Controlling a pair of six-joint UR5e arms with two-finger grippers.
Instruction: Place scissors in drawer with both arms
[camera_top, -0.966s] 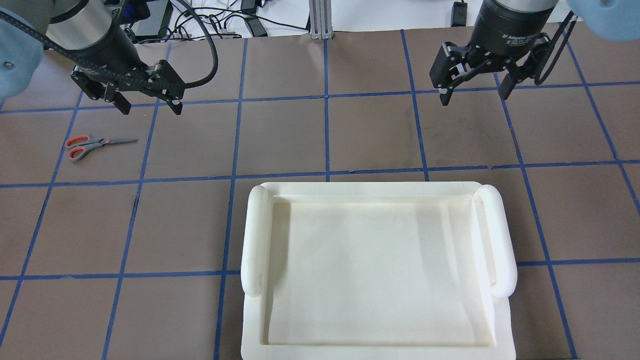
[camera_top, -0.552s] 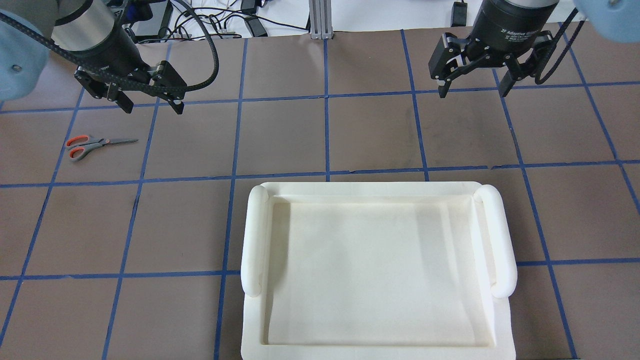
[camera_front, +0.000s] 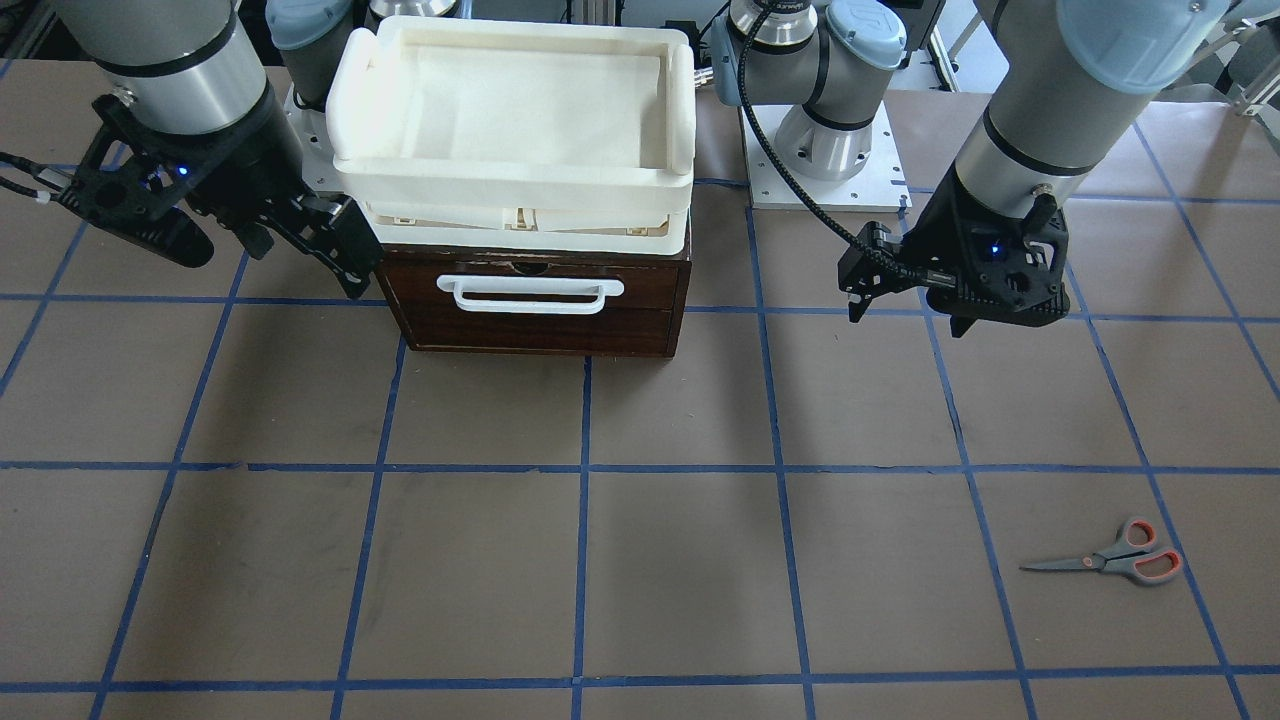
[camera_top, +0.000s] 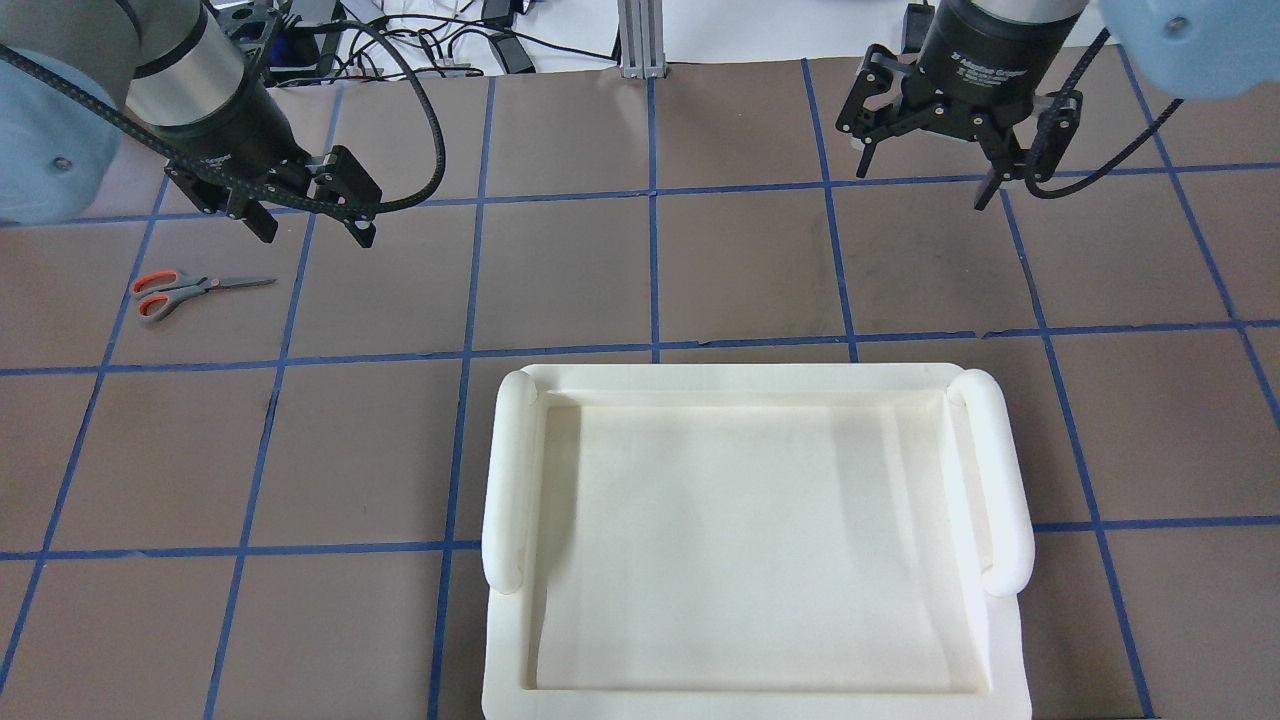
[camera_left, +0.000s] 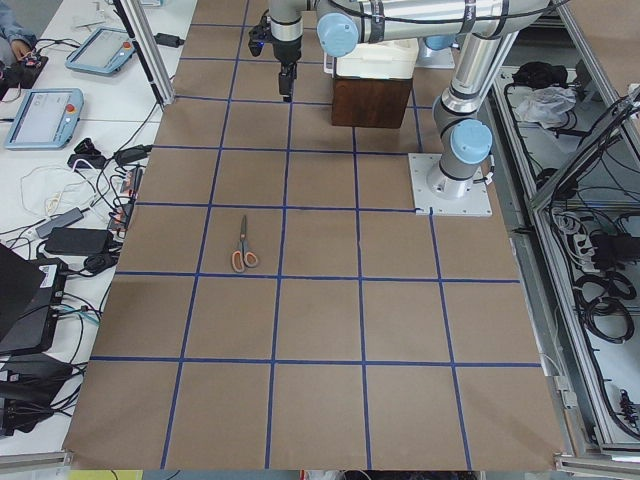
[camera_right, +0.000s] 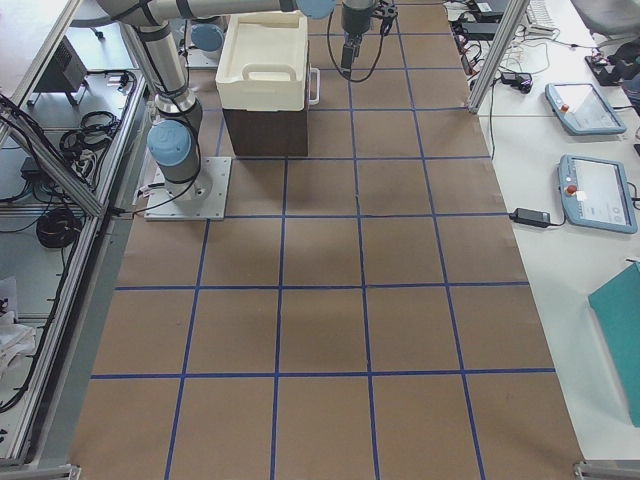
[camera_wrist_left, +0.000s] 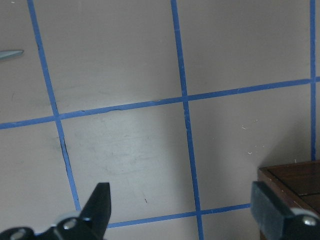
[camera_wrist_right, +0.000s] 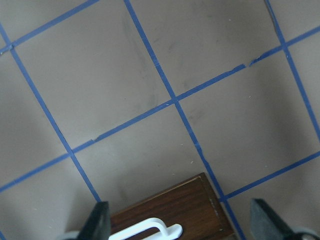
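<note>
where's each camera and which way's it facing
front-facing: across table, facing robot; left arm on right.
overhead: behind robot, looking down; left gripper, right gripper.
exterior left: table end; left arm near.
exterior right: opposite end; right arm near.
left wrist: faces table; own fingertips.
right wrist: same; own fingertips.
both wrists show the drawer.

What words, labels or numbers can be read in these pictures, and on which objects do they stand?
"2F Adaptive Gripper": white print on the black body of the right gripper, overhead view. The smaller lines under it are too small to read.
Left gripper: similar white print, too blurred to read.
Scissors, drawer, tray: no text visible.
</note>
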